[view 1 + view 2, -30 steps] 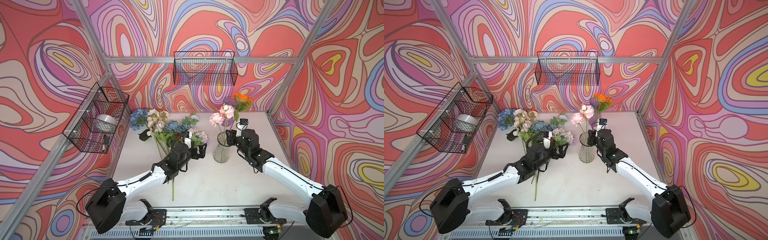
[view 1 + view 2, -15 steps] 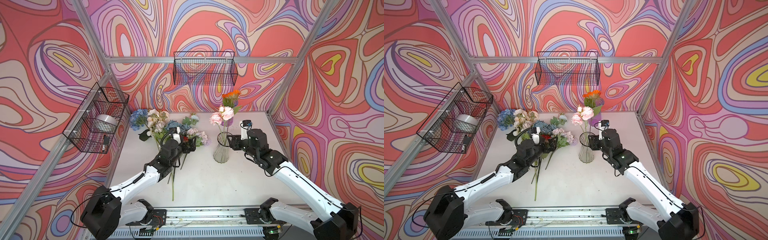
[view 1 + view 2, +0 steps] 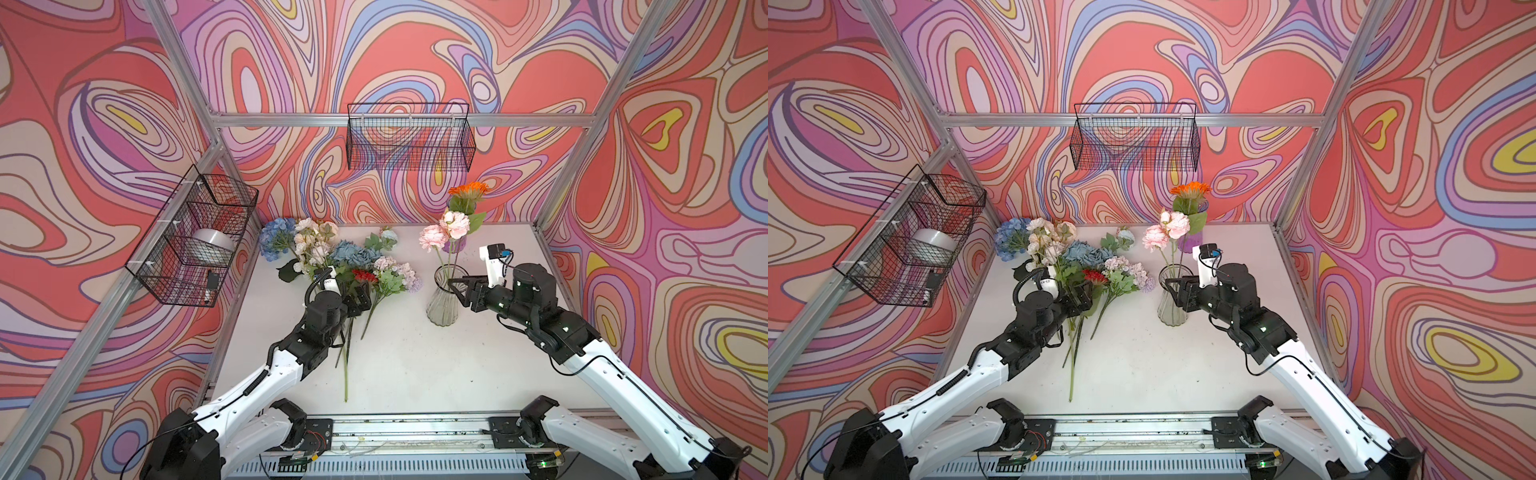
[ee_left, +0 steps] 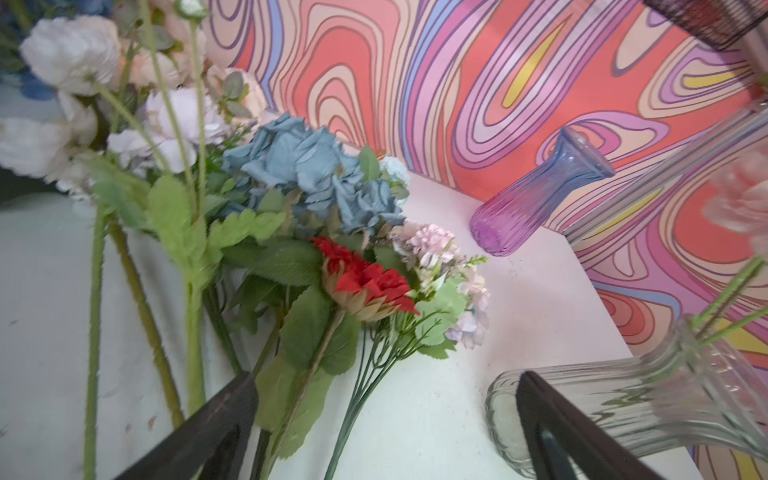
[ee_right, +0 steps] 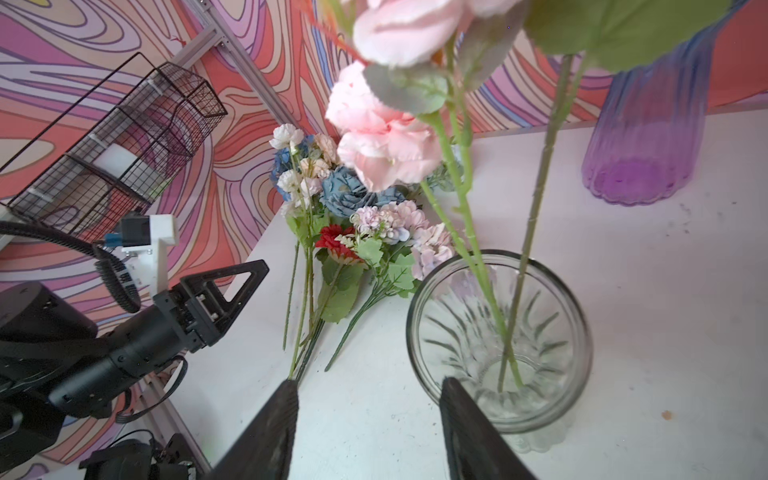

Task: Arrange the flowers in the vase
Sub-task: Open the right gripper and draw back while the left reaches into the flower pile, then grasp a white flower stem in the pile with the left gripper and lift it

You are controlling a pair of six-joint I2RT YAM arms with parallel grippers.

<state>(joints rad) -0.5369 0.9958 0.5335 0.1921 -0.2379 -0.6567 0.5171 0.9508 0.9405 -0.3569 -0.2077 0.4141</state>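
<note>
1. Most flowers [image 3: 345,266] lie heaped on the table [image 3: 415,365], their stems running beneath the wide-open left gripper [image 3: 360,297].
2. Two stems, a pink spray [image 3: 441,232] and an orange bloom [image 3: 468,190], stand in the vase [image 3: 443,305], just beside the right gripper [image 3: 459,287], which is parted and empty.
3. Much placing is left.

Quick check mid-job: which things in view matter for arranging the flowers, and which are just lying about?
For the job: clear glass vase; pink spray and orange flower already standing in it; loose flowers heaped on the table.

Lying about: empty purple vase; back wire basket; side wire basket with a white roll.
</note>
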